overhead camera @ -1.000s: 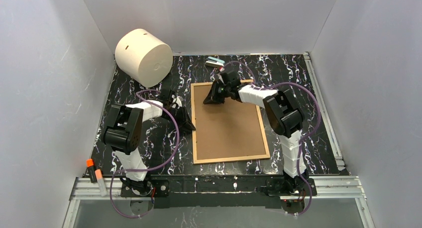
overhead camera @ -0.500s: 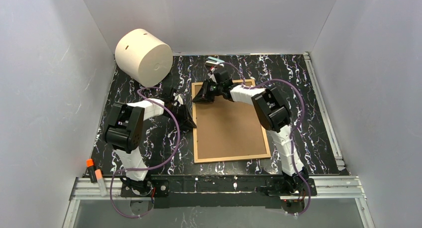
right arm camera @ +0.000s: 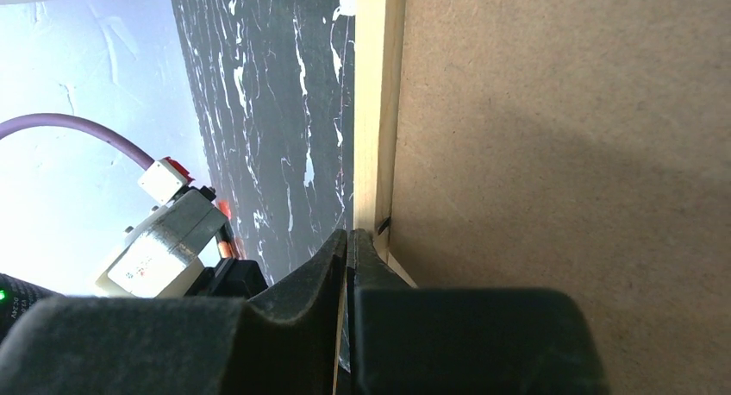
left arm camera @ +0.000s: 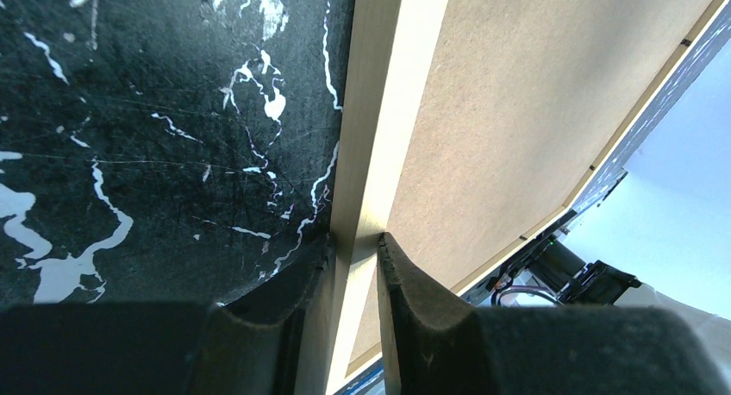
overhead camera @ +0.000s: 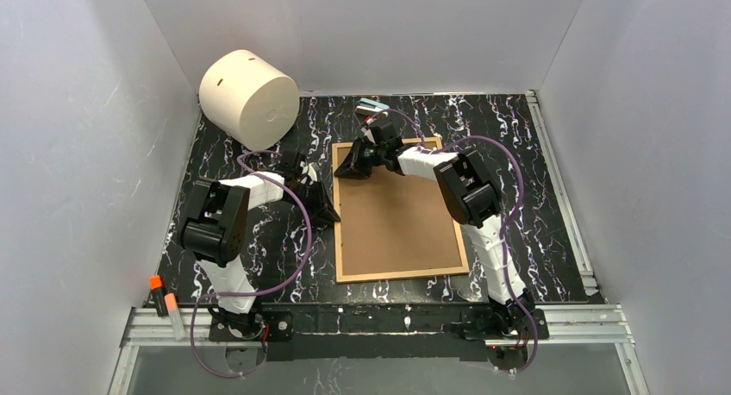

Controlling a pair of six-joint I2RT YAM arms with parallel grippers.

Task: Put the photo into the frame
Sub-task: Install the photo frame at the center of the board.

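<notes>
The frame (overhead camera: 398,214) lies face down on the black marbled table, its brown fibreboard back up and its thin light-wood edges around it. My left gripper (overhead camera: 331,214) straddles the frame's left wooden edge and is shut on it; the left wrist view shows its fingers (left arm camera: 353,253) on either side of that edge (left arm camera: 384,110). My right gripper (overhead camera: 341,172) is shut with its pads pressed together, tips resting near the frame's far left corner, beside the left wood edge (right arm camera: 377,110) and a small dark tab (right arm camera: 384,225). The photo is not in view.
A large white cylinder (overhead camera: 250,97) lies at the far left corner. Small teal and pink objects (overhead camera: 372,108) sit beyond the frame's far edge. Two orange-capped markers (overhead camera: 164,298) lie on the near left rail. White walls enclose the table.
My right gripper has slid left along the frame's far edge toward its far left corner, then slowed. The left gripper and frame have not moved.
</notes>
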